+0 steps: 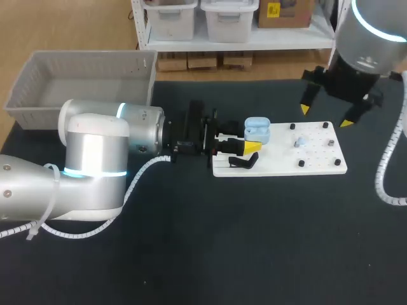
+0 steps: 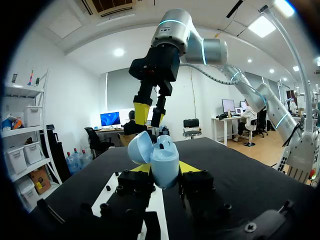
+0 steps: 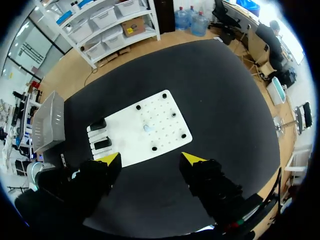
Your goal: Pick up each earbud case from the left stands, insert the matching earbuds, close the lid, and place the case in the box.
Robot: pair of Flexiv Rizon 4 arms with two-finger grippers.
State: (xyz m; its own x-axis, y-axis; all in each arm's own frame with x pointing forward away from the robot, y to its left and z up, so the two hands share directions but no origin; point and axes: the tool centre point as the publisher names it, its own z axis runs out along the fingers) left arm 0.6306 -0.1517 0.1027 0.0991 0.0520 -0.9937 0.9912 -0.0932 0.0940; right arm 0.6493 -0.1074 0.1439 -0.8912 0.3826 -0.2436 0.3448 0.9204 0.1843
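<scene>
Step in hand: earbud insertion. Left gripper (image 2: pixel 165 168) is clamping the light-blue earbud case (image 2: pixel 161 154) from both sides, lid standing open, at the left end of the white board (image 1: pixel 318 166). Right gripper (image 1: pixel 327 115) is hanging open and empty above the board's right end; one earbud (image 1: pixel 301 142) is lying on the board among the pegs; box (image 1: pixel 38 101) is sitting well apart on the desk (image 1: pixel 254 241). Next, I'd judge: right gripper dropping onto that earbud, pinching it gently, seating it in the open case.
</scene>
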